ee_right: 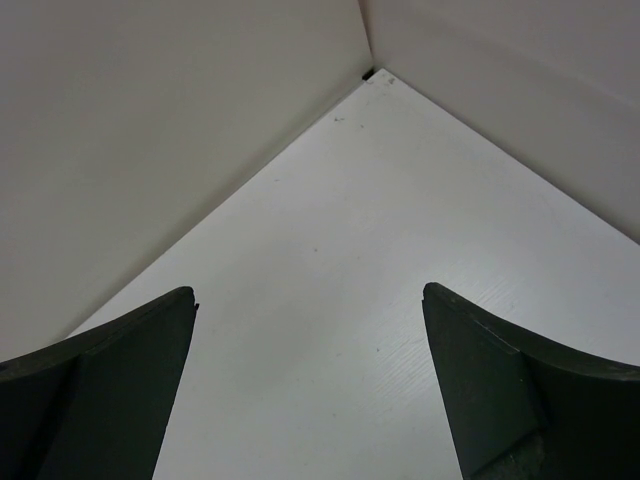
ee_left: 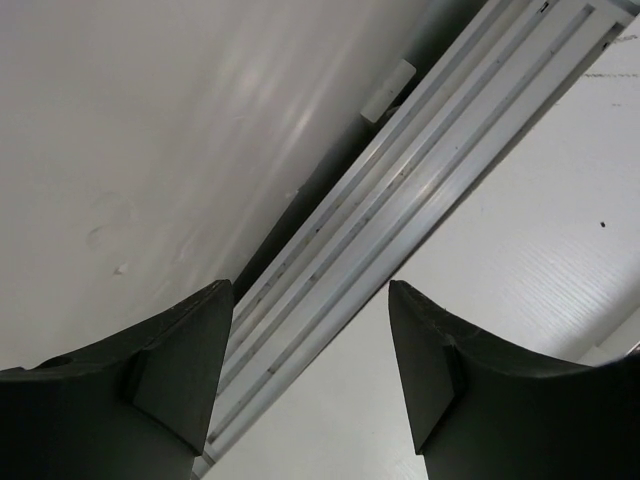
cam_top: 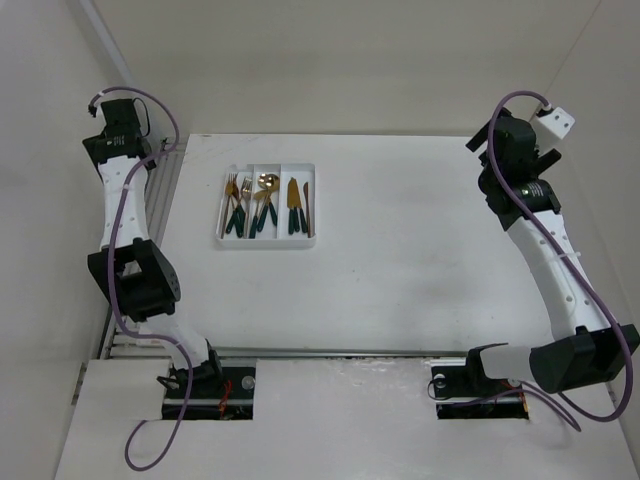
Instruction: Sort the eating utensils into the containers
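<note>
Utensils (cam_top: pixel 262 205) all lie inside our white tray (cam_top: pixel 266 243), far left on the table (cam_top: pixel 420 260). We see left gripper (ee_left: pixel 310 292) part open and right gripper (ee_right: pixel 308 292) spread wide, holding nothing, well apart from it.

Jaws spread wide, nothing between them; two dark fingers (ee_right: pixel 100 390) enter from bottom corners of frame (only tips and inner faces visible). White tabletop (ee_right: pixel 330 240) fills gap, narrowing toward far corner. Two pale walls (ee_right: pixel 150 120) meet there. Small dark notch (ee_right: pixel 368 73) at corner foot. Few faint specks on tabletop near it.
</note>
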You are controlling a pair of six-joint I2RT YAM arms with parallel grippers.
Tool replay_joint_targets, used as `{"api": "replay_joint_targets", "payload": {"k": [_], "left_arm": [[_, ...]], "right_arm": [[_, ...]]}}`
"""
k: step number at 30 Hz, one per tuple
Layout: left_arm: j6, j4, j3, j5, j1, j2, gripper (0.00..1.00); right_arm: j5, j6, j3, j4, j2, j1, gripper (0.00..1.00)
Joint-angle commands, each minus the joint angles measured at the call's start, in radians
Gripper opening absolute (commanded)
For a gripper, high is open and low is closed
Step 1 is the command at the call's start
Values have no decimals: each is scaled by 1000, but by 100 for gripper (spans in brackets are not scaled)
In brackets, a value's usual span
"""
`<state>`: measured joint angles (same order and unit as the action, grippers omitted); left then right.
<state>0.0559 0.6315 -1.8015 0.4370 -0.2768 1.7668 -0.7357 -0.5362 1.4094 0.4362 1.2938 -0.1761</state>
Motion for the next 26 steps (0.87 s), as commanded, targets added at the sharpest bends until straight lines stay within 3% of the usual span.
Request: {"api": "replay_joint_targets", "payload": {"k": [1, 26], "left_arm": [[22, -15, -5, 14, 2, -64, 60], [32, -15, 22, -23, 2, -92, 60]], "right_arm": [[-30, 25, 23, -53, -24, 3, 100], [-73, 25, -13, -91, -33, 3, 100]]}}
